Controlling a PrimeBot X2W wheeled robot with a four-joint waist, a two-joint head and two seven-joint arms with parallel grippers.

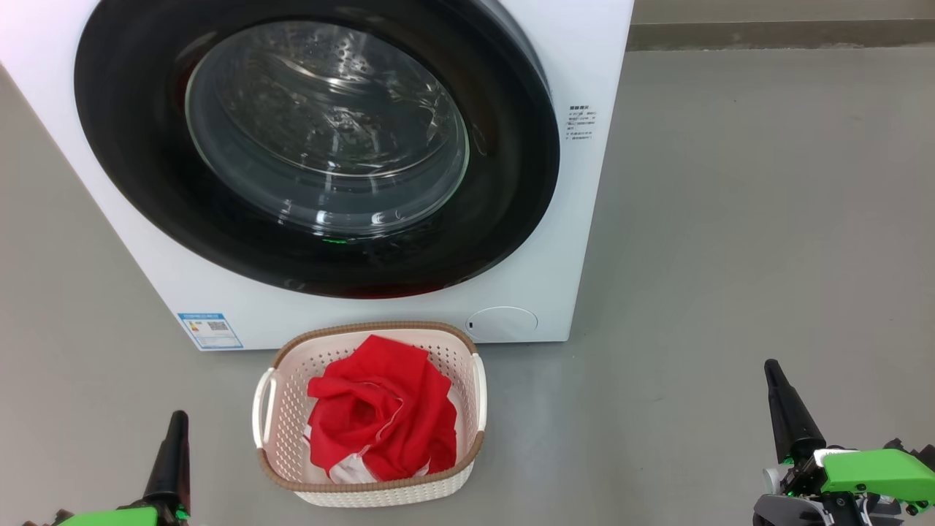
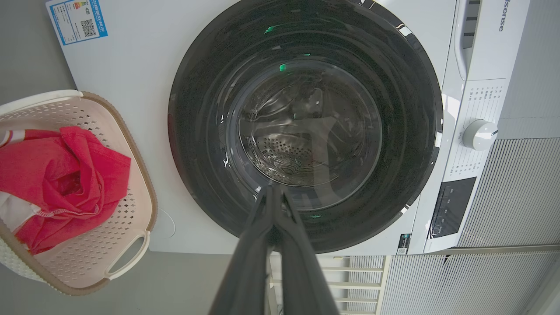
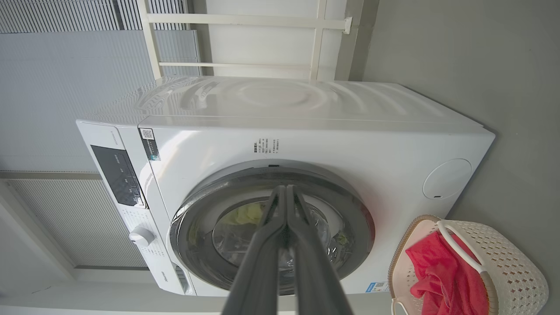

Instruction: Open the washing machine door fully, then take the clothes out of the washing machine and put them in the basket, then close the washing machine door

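The white washing machine (image 1: 577, 241) stands ahead with its black-ringed round door (image 1: 504, 168) lying flat against its front; the steel drum shows through the glass. On the floor before it sits the cream basket (image 1: 372, 497) with the red clothes (image 1: 380, 416) heaped inside. My left gripper (image 1: 177, 418) is shut at the lower left, left of the basket, holding nothing. At the lower right my right gripper (image 1: 771, 367) is shut too, well away from the basket. Both wrist views look at the door (image 2: 197, 131) (image 3: 350, 218) past pressed-together fingers (image 2: 249, 262) (image 3: 262, 262), with the basket (image 2: 131, 253) (image 3: 516, 262) to one side.
Grey floor (image 1: 767, 219) lies open to the right of the machine. A blue label sticker (image 1: 210, 331) marks the machine's lower left front, a round cover (image 1: 502, 323) its lower right. The control panel and dial (image 2: 480, 134) sit along its top; a pale ribbed wall stands behind.
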